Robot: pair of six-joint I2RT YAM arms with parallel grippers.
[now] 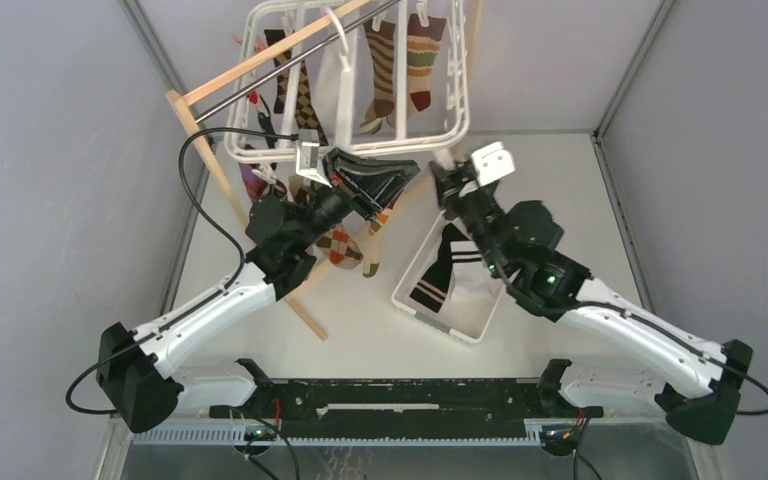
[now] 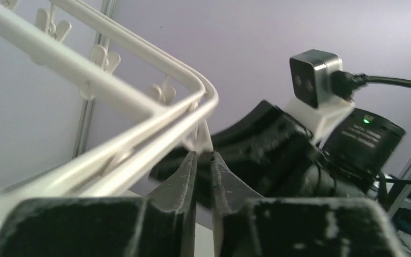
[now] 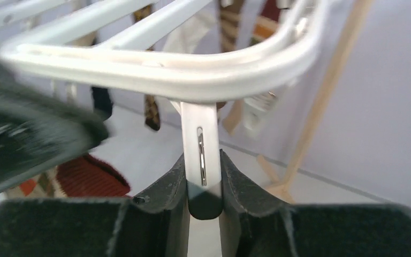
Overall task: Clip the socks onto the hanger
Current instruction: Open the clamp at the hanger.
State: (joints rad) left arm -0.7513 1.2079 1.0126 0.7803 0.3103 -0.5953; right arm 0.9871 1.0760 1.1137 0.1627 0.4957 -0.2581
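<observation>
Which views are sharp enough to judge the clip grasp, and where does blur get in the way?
Top external: evenly lit, sharp, but distant. Right wrist: the clip in the right end effector is crisp; a dark shape at left smears, socks behind are soft. Left wrist: the hanger blurs toward the lens.

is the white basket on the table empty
No, a black sock with white stripes lies inside the basket in the top external view.

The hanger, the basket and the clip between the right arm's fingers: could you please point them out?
hanger (image 1: 463, 90), top view, right side rail.
basket (image 1: 438, 322), top view, near rim.
clip (image 3: 210, 150), right wrist view, white body.
</observation>
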